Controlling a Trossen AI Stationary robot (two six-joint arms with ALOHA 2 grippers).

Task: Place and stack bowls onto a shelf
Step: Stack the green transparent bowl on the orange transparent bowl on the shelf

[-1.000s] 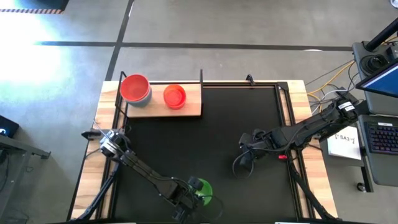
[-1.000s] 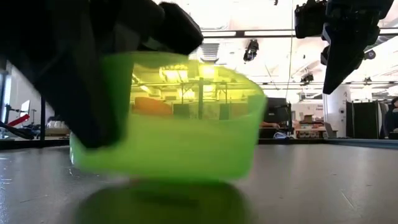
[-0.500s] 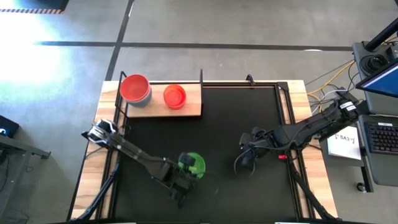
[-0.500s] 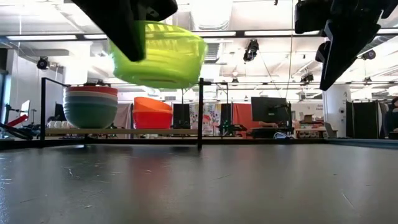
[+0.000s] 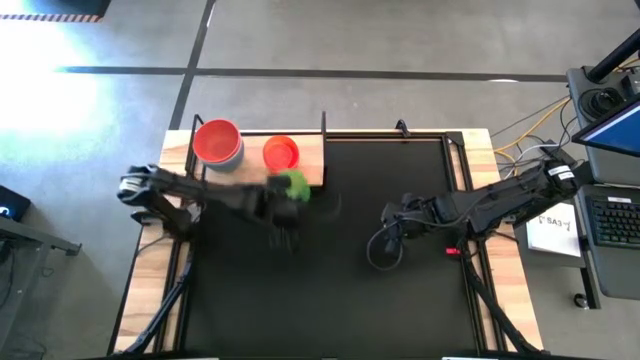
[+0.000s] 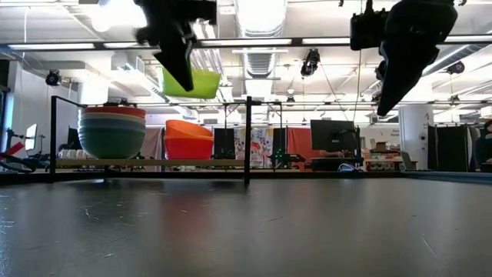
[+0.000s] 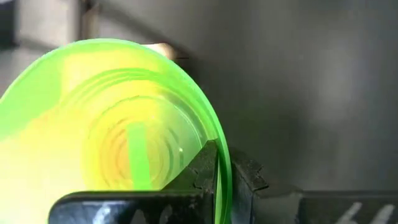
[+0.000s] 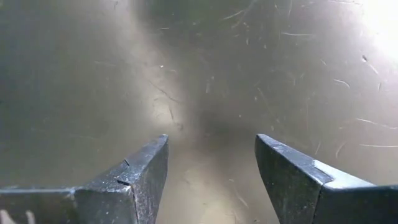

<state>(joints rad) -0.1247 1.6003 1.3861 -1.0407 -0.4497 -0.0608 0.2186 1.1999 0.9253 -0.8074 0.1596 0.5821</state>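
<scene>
Left gripper: reached across the black counter toward the shelf, held in the air, its fingers clamped on the rim of the green bowl.
Green bowl: lifted well clear of the counter, close to the shelf's right end in the high view; in the low view it hung above the level of the shelf board, directly above the orange-red bowl; in the left wrist view the rim sat pinched between the two dark fingers, the bowl's inside facing the camera.
Shelf: light wooden board with thin black posts, at the far left part of the counter.
Stack of bowls: on the left end of the shelf, red on top with blue-grey and teal bowls beneath, seen in layers in the low view.
Orange-red bowl: on the shelf, just right of the stack and apart from it.
Right gripper: waited over the right half of the counter, well apart from the shelf, fingers spread apart with nothing between them, bare counter below.
</scene>
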